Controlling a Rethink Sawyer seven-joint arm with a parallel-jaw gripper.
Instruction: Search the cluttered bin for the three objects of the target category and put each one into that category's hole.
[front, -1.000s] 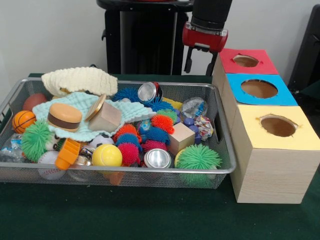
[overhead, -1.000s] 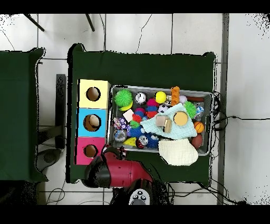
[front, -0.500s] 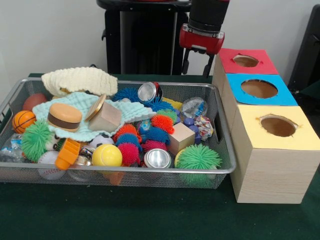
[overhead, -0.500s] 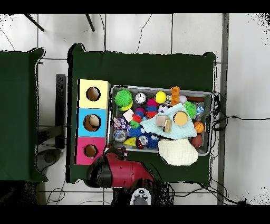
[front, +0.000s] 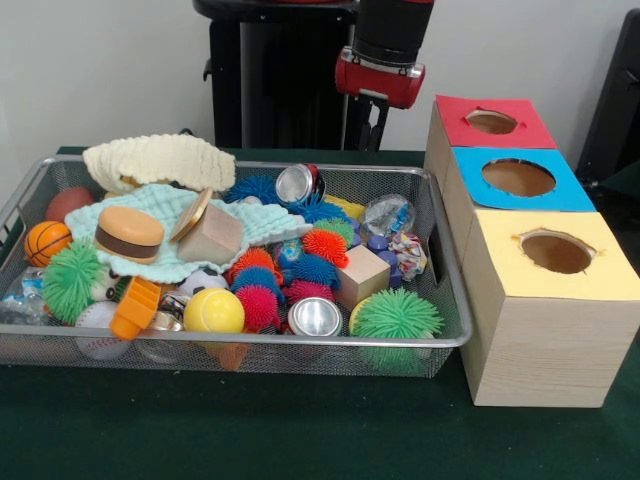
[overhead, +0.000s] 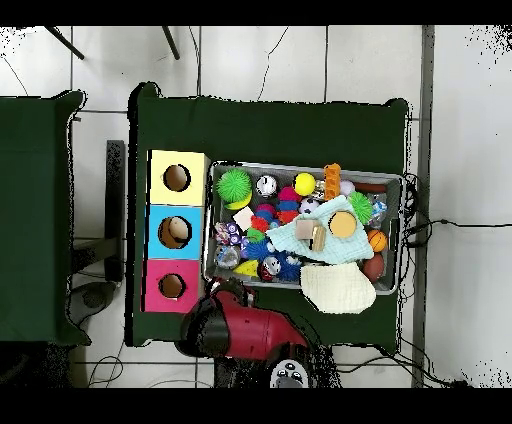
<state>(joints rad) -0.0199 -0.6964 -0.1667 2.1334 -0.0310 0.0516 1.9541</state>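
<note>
The pincer (front: 365, 125) has slid left from the red box (front: 492, 130) to the far rim of the mesh bin (front: 452, 300); whether it is open I cannot tell. Nothing picked; all toys lie in the bin

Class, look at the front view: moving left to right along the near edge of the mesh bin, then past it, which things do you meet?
White baseball → yellow ball → silver can → green spiky ball → yellow-topped box.
</note>
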